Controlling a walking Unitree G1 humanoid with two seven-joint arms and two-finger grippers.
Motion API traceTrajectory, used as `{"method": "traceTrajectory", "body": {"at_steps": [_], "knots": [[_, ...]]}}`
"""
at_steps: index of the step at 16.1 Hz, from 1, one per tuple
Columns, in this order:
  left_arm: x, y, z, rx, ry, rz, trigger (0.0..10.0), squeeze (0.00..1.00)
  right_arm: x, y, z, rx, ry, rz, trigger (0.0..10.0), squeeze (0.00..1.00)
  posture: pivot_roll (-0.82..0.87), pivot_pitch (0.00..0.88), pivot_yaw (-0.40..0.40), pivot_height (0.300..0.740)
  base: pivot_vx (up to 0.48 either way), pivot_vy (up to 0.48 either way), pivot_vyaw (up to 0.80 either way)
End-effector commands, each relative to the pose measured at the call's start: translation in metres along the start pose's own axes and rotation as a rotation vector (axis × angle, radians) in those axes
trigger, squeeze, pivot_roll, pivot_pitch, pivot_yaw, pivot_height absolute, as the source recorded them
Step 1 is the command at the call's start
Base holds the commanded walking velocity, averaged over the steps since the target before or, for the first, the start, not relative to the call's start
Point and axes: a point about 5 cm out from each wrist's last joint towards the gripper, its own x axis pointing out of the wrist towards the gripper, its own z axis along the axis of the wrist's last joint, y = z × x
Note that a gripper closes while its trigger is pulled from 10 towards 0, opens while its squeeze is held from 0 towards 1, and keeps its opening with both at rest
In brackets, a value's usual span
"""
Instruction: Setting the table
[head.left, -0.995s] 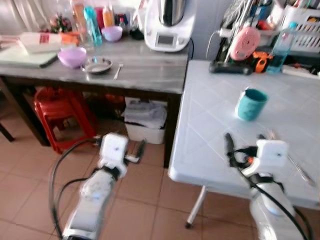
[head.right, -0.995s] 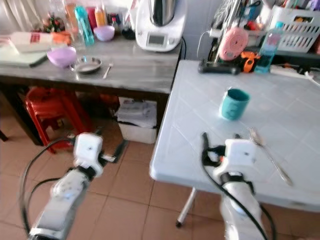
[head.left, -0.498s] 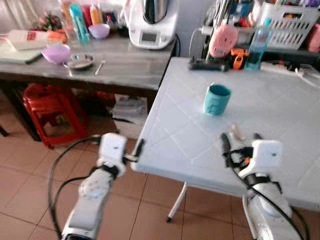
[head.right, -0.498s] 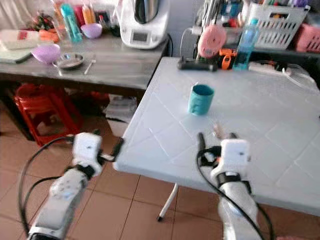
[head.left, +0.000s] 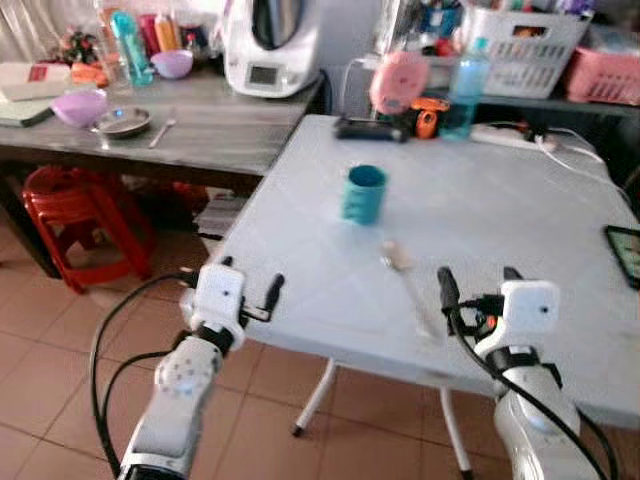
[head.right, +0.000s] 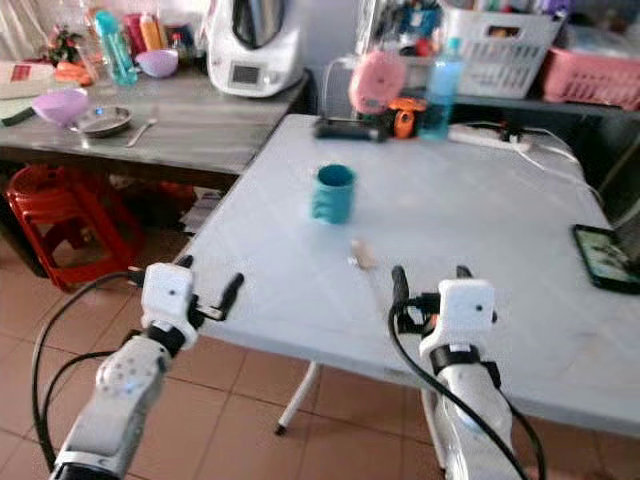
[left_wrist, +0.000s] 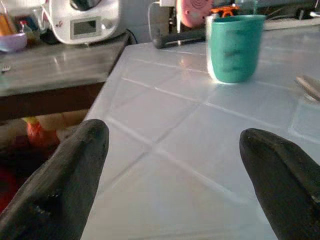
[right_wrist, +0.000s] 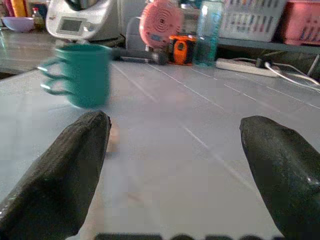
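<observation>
Teal is the colour of the mug (head.left: 362, 194) standing upright near the middle of the white tiled table (head.left: 520, 230); what is inside it cannot be seen. At about 5 o'clock from the mug a spoon (head.left: 405, 275) lies flat on the table, blurred. At 12 o'clock, along the far edge, are a pink round gadget (head.left: 396, 83), a blue bottle (head.left: 462, 88) and a white basket (head.left: 516, 38). A phone (head.left: 626, 250) lies at 3 o'clock near the table's right edge. The left gripper (head.left: 247, 297) hangs at the near left corner, fingers spread wide, holding nothing. The right gripper (head.left: 474, 288) is over the near edge, fingers also wide apart and empty. At 10 o'clock a grey counter (head.left: 200, 125) holds a purple bowl (head.left: 78, 106), a metal dish (head.left: 122, 121) and a white kitchen machine (head.left: 269, 45). A red stool (head.left: 75, 215) sits under it on brown floor tiles (head.left: 60, 380).
</observation>
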Motion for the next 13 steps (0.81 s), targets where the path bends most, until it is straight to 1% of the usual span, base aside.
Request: {"method": "traceTrajectory", "body": {"at_steps": [1,2,4,6,7,9,10,12,13], "knots": [[0.001,-0.008,-0.001,0.003,0.004,-0.034,10.0,0.0,-0.001,-0.005,0.0,-0.013,0.003,-0.01,10.0,0.0,-0.03,0.003,0.028,0.74,0.0,0.0,0.0],[0.001,-0.008,-0.001,0.001,0.002,-0.042,10.0,0.0,-0.001,-0.007,-0.002,-0.02,0.012,-0.014,10.0,0.0,-0.04,0.005,0.025,0.74,0.0,0.0,0.0],[-0.003,-0.007,-0.001,0.032,-0.012,-0.116,10.0,0.0,-0.001,-0.007,-0.005,-0.022,0.035,0.005,10.0,0.0,-0.04,0.006,0.025,0.74,0.0,0.0,0.0],[-0.006,-0.006,0.002,0.067,-0.044,-0.236,10.0,0.0,0.004,-0.004,-0.008,-0.005,0.059,0.065,10.0,0.0,-0.03,0.006,0.028,0.74,0.0,0.0,0.0],[-0.005,-0.008,0.003,0.074,-0.044,-0.266,10.0,0.0,0.011,-0.006,-0.005,0.011,0.054,0.093,10.0,0.0,-0.03,0.007,0.029,0.74,0.0,0.0,0.0],[-0.005,-0.011,0.004,0.089,-0.051,-0.304,10.0,0.0,0.024,-0.006,-0.001,-0.01,0.052,0.159,10.0,0.0,-0.03,0.014,0.033,0.74,0.0,0.0,0.0],[-0.006,-0.015,0.005,0.095,-0.062,-0.335,10.0,0.0,0.032,-0.005,0.0,-0.023,0.053,0.195,10.0,0.0,-0.03,0.014,0.033,0.74,0.0,0.0,0.0],[-0.007,-0.018,0.004,0.098,-0.065,-0.363,10.0,0.0,0.04,-0.005,0.002,-0.033,0.05,0.214,10.0,0.0,-0.03,0.019,0.031,0.74,0.0,0.0,0.0],[-0.009,-0.02,0.004,0.105,-0.066,-0.391,10.0,0.0,0.055,-0.003,0.002,-0.044,0.072,0.237,10.0,0.0,-0.02,0.028,0.026,0.74,0.0,0.0,0.0]]}}
